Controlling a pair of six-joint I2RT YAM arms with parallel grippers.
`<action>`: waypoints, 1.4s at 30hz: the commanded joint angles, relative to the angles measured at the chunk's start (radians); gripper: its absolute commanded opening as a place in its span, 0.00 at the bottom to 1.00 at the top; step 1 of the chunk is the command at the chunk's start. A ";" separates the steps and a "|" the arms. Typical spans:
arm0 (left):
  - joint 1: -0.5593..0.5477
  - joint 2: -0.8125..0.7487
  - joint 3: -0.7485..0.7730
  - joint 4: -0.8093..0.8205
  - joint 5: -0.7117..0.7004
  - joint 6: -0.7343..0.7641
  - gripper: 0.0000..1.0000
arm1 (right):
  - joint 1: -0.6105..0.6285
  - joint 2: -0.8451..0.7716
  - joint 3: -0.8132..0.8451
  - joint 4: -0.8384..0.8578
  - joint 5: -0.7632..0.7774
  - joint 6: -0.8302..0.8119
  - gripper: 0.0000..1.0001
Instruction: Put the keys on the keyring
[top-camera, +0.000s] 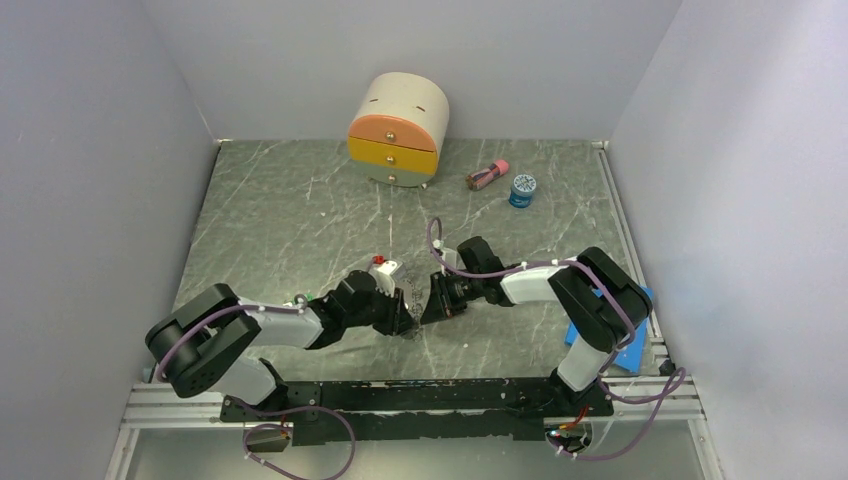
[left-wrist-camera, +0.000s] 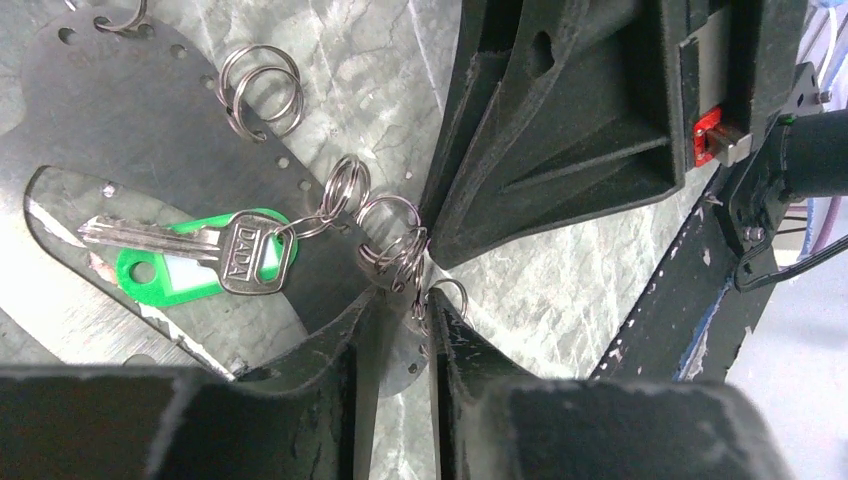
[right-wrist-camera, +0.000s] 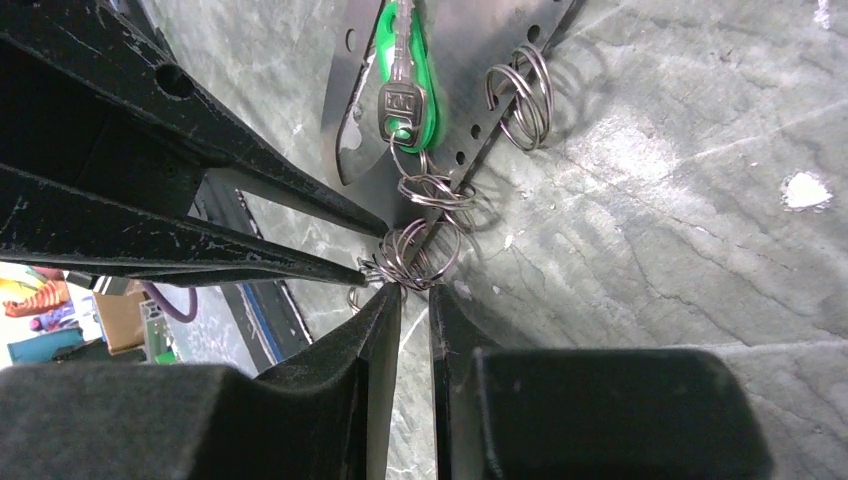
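While both tools pinch 1 keyring cluster, 1 green-tagged key lies attached.

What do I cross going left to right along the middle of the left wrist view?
Silvery key blade → green plastic tag → key's stamped square metal head → chain of small silvery split rings → the right arm's black gripper.

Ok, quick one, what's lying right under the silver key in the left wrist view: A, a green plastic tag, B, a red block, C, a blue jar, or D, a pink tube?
A: the silver key lies across a green plastic tag on the thin metal plate.
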 joint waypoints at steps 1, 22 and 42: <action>-0.007 0.017 0.038 0.043 -0.009 -0.017 0.24 | -0.004 -0.043 0.014 0.018 0.006 -0.018 0.21; -0.014 -0.129 -0.010 0.013 0.004 0.103 0.03 | -0.008 -0.126 -0.058 0.150 -0.062 -0.013 0.44; -0.014 -0.312 -0.132 0.064 -0.029 0.253 0.03 | -0.100 -0.243 -0.127 0.260 -0.098 0.052 0.54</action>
